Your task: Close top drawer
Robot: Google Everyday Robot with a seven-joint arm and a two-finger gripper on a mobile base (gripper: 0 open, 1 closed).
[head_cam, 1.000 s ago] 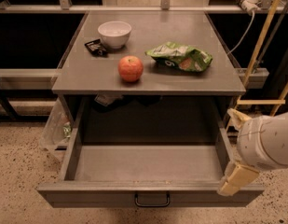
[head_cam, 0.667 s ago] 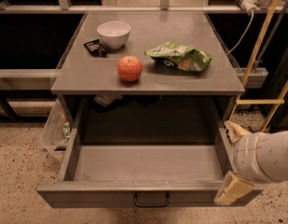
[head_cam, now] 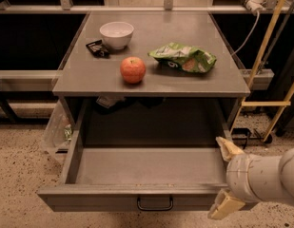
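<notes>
1. Camera view, centre: a grey table (head_cam: pixel 89 82) is recorded, its flat top running from the back rail to a front edge that overhangs the drawer bay.
2. Speckled floor (head_cam: pixel 23 175) is seen to the left of the table, and as a narrow strip below the drawer front.
3. The top drawer (head_cam: pixel 146 165) is drawn out well beyond the table's front edge, toward the camera. Its deep grey tray is exposed between two side walls. A small black wire handle (head_cam: pixel 155 204) is fixed at the centre of the front panel.
4. The white arm (head_cam: pixel 265 179) enters from the lower right edge.
5. The gripper (head_cam: pixel 215 178) is placed at the drawer's right front corner. Its tan fingers are spread wide and nothing is held. One finger (head_cam: pixel 227 148) is seen above the right wall's front end, the other is seen before the front panel's right end.
6. A green snack bag (head_cam: pixel 182 58) is laid on the right of the tabletop.
7. A white bowl (head_cam: pixel 116 33) is set at the back left, with a small black object (head_cam: pixel 97 48) just beside it.
8. A red apple (head_cam: pixel 132 69) is placed near the front edge.
</notes>
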